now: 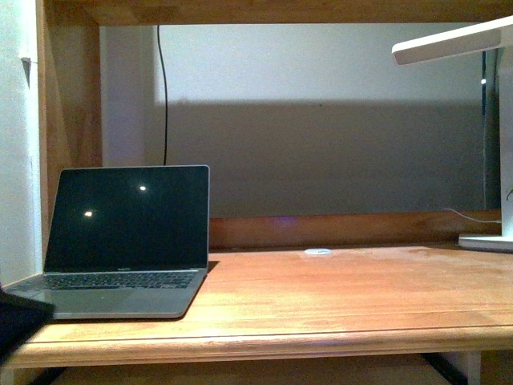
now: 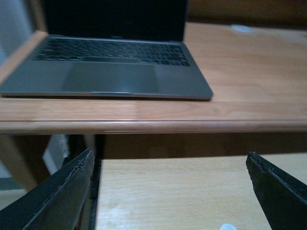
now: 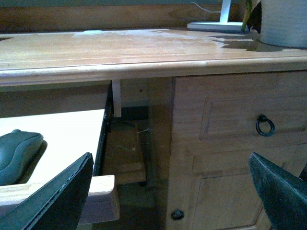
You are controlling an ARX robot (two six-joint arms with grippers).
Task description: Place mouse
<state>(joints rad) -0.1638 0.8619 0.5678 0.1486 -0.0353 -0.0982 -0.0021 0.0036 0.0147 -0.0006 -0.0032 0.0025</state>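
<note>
On the pull-out tray (image 3: 62,127) under the counter's (image 1: 337,297) front edge, the dark grey mouse (image 3: 17,153) lay near the tray's front lip, with nothing touching it. The right fingers (image 3: 57,196) were spread wide and empty, near the mouse. The left fingers (image 2: 53,196) were also spread and empty, below the counter's front edge by its left corner, where an open laptop (image 1: 128,241) sat. A white desk lamp (image 1: 453,44) stood at the back right corner.

left gripper (image 2: 169,153), right gripper (image 3: 169,154): black tapered fingers (image 2: 57,196), chipped edges
</note>
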